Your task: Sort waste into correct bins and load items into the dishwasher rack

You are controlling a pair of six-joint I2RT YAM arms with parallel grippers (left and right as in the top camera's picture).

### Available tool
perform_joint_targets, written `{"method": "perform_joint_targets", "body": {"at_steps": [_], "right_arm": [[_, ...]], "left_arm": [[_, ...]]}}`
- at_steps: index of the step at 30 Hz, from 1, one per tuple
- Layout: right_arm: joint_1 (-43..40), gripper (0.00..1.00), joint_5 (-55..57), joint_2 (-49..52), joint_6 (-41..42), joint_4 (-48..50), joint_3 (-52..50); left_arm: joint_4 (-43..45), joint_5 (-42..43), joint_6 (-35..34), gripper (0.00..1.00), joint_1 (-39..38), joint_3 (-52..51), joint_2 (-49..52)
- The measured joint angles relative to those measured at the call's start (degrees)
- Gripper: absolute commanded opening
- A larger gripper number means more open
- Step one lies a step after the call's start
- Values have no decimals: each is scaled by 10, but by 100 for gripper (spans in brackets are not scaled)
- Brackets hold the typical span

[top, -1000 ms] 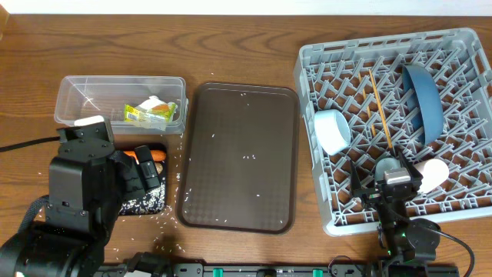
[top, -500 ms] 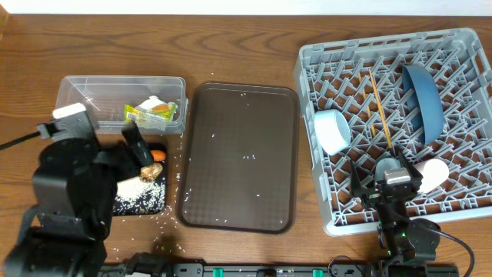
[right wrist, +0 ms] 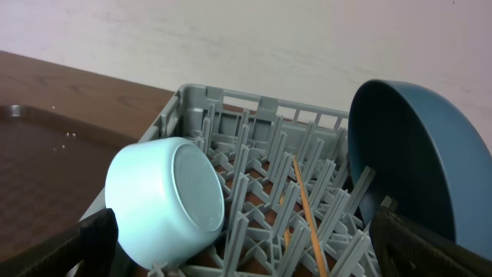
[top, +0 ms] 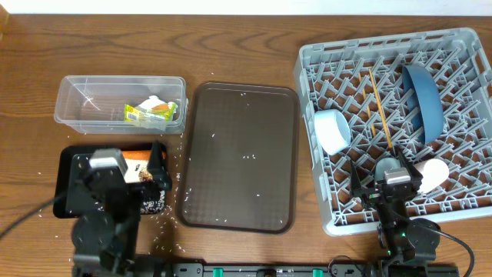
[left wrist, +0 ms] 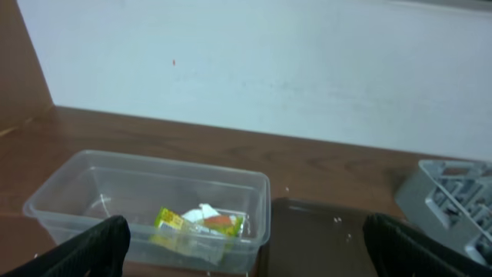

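Left gripper (left wrist: 246, 231) is spread wide and empty at lower left over the black tray (top: 73, 165), facing the clear box (left wrist: 77, 211) holding the snack wrapper (left wrist: 173, 223). Right gripper (right wrist: 244, 231), likewise spread and empty, sits over the dishwasher rack (top: 307, 54), where the light blue cup (right wrist: 165, 196), blue plate (right wrist: 415, 154) and chopsticks (right wrist: 307, 208) rest. Rice grains (top: 250, 158) dot the brown serving tray (top: 238, 92); gathering them likely calls for a slow, low pinch. Wooden table (top: 231, 38), pale wall (left wrist: 269, 61) behind.
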Motion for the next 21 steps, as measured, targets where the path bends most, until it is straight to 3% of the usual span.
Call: {"method": "perform_joint_targets", "body": {"at_steps": [10, 21], "right_arm": [[0, 99, 0, 0, 0, 0, 0], [0, 99, 0, 0, 0, 0, 0]], "left_arm": [[76, 4, 3, 98, 15, -168, -144], [218, 9, 4, 98, 16, -321, -154]]}}
